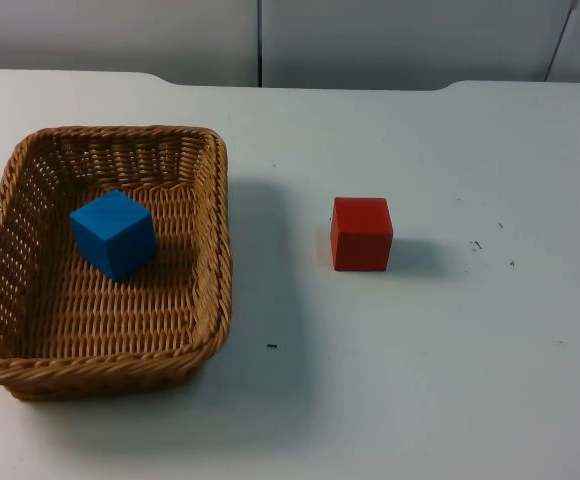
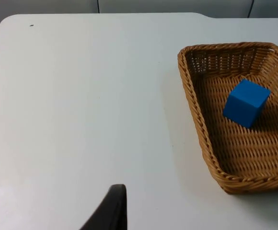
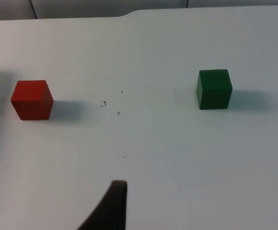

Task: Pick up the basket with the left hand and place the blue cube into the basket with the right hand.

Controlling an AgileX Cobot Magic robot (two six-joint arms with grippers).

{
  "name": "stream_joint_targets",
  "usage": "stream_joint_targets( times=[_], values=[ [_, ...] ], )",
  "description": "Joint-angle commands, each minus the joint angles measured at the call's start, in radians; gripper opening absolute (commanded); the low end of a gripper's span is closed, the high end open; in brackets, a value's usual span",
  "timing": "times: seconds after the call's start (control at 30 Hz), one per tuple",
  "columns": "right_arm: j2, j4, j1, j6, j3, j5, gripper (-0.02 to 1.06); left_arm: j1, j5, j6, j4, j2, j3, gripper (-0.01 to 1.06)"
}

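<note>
One blue cube (image 1: pixel 115 234) sits inside basket (image 1: pixel 215 240).

One wicker basket (image 1: pixel 210 230) sits on the white table (image 1: pixel 420 380). Cubes number three in all: one blue cube (image 1: pixel 114 234) inside the basket, one red cube (image 1: pixel 361 233) on the bare table, and one green cube (image 3: pixel 214 89) further out. One black fingertip (image 2: pixel 111 211) stands in each wrist view
</note>
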State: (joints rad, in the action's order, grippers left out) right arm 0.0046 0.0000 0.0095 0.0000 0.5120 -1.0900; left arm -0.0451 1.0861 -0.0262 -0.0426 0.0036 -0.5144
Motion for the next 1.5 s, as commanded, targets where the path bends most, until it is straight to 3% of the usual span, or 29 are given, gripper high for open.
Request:
stream_joint_targets(
  times=[0.0, 1.47],
  values=[
    [-0.005, 0.0, -0.007, 0.0, -0.004, 0.01, 1.05, 0.007, -0.008, 0.003, -0.006, -0.004, 0.004, 1.05],
    [-0.005, 0.0, -0.01, 0.0, -0.004, 0.01, 1.05, 0.007, -0.008, 0.003, -0.006, -0.004, 0.004, 1.05]
  ],
)
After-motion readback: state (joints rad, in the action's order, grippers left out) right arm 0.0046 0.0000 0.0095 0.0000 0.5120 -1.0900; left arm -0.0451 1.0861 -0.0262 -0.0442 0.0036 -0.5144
